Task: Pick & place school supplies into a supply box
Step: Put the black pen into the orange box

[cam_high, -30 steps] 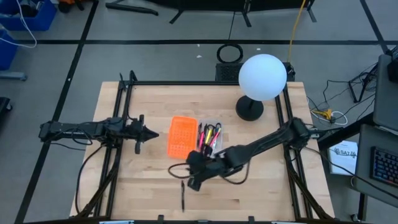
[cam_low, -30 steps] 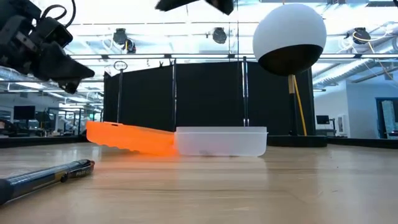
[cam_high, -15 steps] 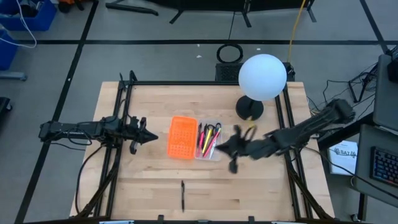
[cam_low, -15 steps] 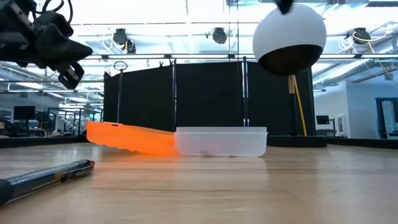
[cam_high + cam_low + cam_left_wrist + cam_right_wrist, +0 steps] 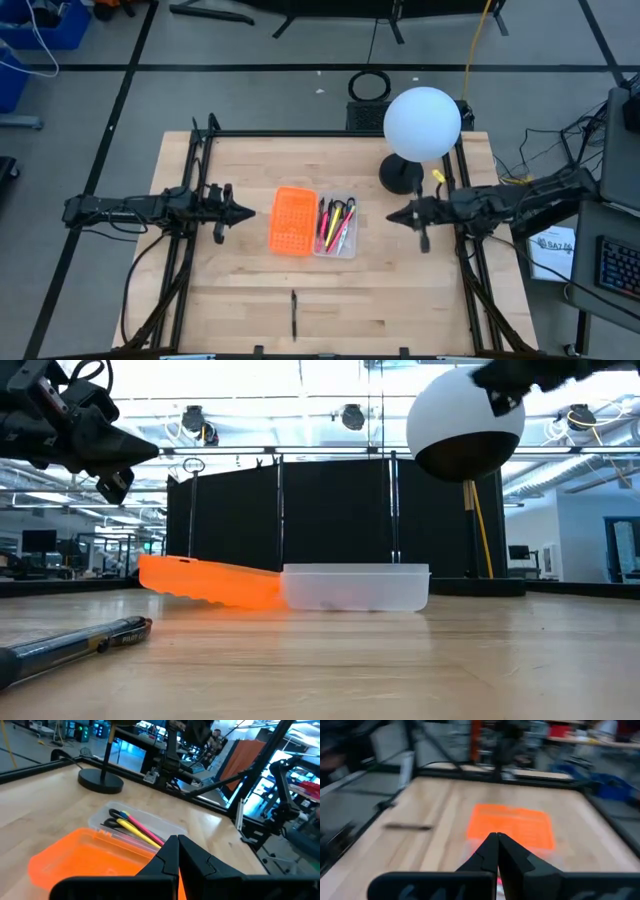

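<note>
The clear supply box (image 5: 337,226) sits mid-table with pink, yellow and dark supplies (image 5: 335,220) lying in it; they also show in the left wrist view (image 5: 135,827). An orange perforated piece (image 5: 292,221) lies against its left side. One black pen (image 5: 294,314) lies on the wood near the front edge, also in the low view (image 5: 75,645). My left gripper (image 5: 248,213) hovers shut left of the orange piece, pointing level at it. My right gripper (image 5: 390,216) hovers shut right of the box, holding nothing.
A lamp with a white globe (image 5: 422,124) and black base (image 5: 401,175) stands at the back right, close to my right arm. Black frame rails (image 5: 196,200) run along the table's left and right sides. Bare wood lies around the black pen at the front.
My right gripper has drawn back fast from above the black pen at the front middle toward the table's right edge, ending right of the box. The black pen has stayed on the table. My left gripper has tipped up a little toward level, its fingers rising slightly.
</note>
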